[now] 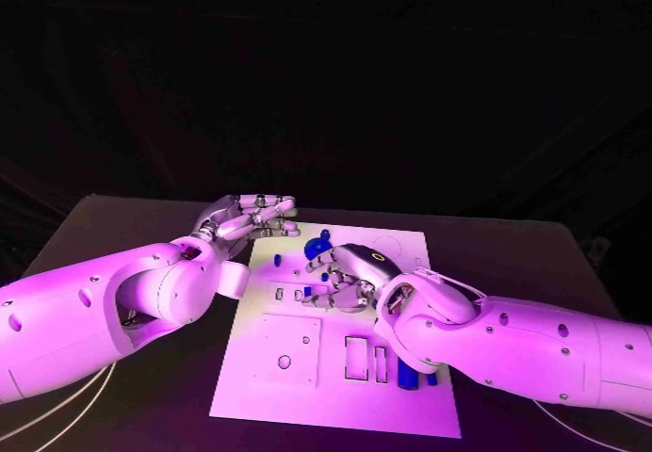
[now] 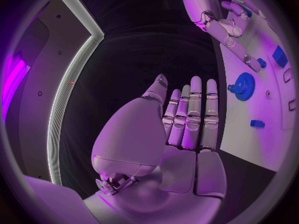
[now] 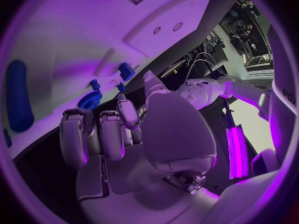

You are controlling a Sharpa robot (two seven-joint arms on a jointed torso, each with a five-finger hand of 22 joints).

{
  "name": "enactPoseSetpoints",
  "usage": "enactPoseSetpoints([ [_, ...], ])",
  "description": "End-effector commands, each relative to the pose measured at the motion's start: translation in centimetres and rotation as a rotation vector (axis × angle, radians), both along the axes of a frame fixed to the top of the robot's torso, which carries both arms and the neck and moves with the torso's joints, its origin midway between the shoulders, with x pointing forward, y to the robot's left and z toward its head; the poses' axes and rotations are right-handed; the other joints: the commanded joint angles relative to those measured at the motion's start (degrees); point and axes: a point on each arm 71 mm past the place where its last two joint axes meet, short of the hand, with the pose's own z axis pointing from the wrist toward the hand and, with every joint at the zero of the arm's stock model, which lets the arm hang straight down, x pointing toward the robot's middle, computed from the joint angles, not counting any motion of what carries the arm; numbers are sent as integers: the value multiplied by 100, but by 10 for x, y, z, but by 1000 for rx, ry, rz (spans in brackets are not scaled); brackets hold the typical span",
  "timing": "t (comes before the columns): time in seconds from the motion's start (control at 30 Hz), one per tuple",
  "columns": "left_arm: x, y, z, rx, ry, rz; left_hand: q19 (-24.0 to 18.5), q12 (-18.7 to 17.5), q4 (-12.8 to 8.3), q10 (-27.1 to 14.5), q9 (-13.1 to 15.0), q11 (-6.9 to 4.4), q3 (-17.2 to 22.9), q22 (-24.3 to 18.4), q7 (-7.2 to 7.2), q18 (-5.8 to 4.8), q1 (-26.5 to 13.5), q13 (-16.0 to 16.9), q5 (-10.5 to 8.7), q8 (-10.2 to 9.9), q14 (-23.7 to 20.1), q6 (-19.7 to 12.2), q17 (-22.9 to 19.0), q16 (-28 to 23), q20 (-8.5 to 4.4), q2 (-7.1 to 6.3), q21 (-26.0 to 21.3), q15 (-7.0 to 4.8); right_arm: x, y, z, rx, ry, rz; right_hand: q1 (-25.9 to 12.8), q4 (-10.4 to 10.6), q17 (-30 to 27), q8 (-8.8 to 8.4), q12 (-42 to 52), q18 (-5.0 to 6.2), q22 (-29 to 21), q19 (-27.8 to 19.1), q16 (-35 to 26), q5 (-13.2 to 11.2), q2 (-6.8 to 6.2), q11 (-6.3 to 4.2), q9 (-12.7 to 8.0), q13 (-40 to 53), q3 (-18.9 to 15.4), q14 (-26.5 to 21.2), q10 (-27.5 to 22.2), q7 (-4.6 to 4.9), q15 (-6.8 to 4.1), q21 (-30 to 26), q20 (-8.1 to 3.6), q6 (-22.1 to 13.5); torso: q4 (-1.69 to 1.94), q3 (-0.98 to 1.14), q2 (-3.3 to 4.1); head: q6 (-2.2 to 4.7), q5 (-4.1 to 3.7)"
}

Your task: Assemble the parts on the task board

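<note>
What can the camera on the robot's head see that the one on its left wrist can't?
Head view alone: the whole task board with its rectangular slots, and blue parts near the board's close edge, partly under the right arm. Left wrist view alone: the left hand's palm side, fingers straight and together, holding nothing. Both: the blue gear on the board, the right hand over the board, and the left hand at the board's far left corner.

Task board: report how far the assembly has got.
Done: a blue gear seems seated on the task board. In hand: nothing I can see; the right hand hovers curled over the board, the left hand open beside it. Left: loose blue parts near the slots.
</note>
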Motion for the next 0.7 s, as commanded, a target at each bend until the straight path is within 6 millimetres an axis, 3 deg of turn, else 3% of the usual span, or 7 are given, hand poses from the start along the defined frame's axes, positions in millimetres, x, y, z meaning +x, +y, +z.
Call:
enactPoseSetpoints([
  [0.03, 0, -2, -1, 31, 7, -35, -25, -21, -42, 38, -3, 38, 7, -2, 24, 74, -7, 7, 25, -29, -5, 5, 29, 55, 0, 58, 54, -9, -5, -11, 17, 122, -28, 41, 146, -6, 767, 82, 54, 59, 998, 140, -30, 79, 96, -31, 7, 20, 60, 420, 26, -29, -1, -47, 20, 127, -9, 3, -19, 15, 19],
  [0.13, 0, -1, -4, 107, 11, -69, 246, 119, 13, 374, 28, -79, -58, 81, -53, 91, -125, 85, 32, 24, 411, 164, 197, 357, -101, 23, 251, -149, -6, -29, 28, 157, 27, 67, 254, -65, 659, 183, 15, 91, 912, 59, -99, 151, 229, -70, 30, -26, 122, 390, -14, -72, -33, -161, -5, 279, -6, 3, -44, 26, 23],
  [0.3, 0, 3, -10, 273, 35, -100, 1177, 668, 75, 1266, 165, -445, 25, 437, -412, 94, -162, 418, 30, 266, 1507, 650, 896, 1529, -580, 115, 1004, -598, -3, -70, 41, 213, 155, 29, 235, -76, 606, 370, -21, 103, 878, 26, -142, 250, 331, -138, 83, -68, 112, 375, -35, -150, -91, -217, -56, 523, -39, 19, -122, -53, 100],
  [0.4, 0, 4, -17, 390, 86, -143, 1707, 1180, 132, 1433, 317, -664, 181, 801, -599, 69, -279, 845, 73, 459, 1896, 853, 2967, 3626, -940, 103, 1670, -779, -1, -95, 44, 249, 204, -28, 237, -100, 616, 445, 11, 98, 894, 42, -140, 487, 354, -173, 119, -38, 100, 381, 16, -182, -125, -205, -92, 574, -35, 46, -175, -117, 141],
  [0.47, 0, 5, -22, 504, 121, -187, 1693, 1774, 349, 1327, 458, -722, 236, 1084, -637, 49, -613, 1388, 52, 568, 1832, 772, 4254, 4830, -1057, 44, 2097, -776, 0, -110, 45, 269, 227, -67, 233, -110, 631, 467, 23, 93, 906, 55, -132, 576, 363, -182, 135, -27, 93, 387, 36, -189, -134, -193, -104, 573, -47, 73, -213, -152, 185],
  [0.6, 5, 6, -21, 738, 137, -220, 1868, 2758, 727, 1315, 772, -816, 70, 1777, -730, 13, -1130, 2235, 44, 895, 2100, 848, 5869, 6169, -1164, -109, 2887, -911, 0, -128, 46, 288, 247, -113, 222, -114, 638, 477, 28, 91, 913, 63, -129, 625, 362, -184, 145, -22, 80, 390, 47, -190, -138, -186, -110, 560, -77, 111, -262, -175, 256],
  [0.7, 9, 5, -20, 879, 157, -236, 1972, 3875, 960, 1263, 1073, -843, -64, 2620, -773, -83, -1343, 3382, 33, 1144, 2108, 774, 6125, 6362, -1220, -183, 3604, -928, 0, -135, 46, 288, 253, -132, 220, -113, 634, 478, 25, 92, 910, 60, -132, 630, 362, -184, 146, -26, 78, 389, 45, -190, -139, -191, -111, 557, -83, 126, -297, -196, 258],
])
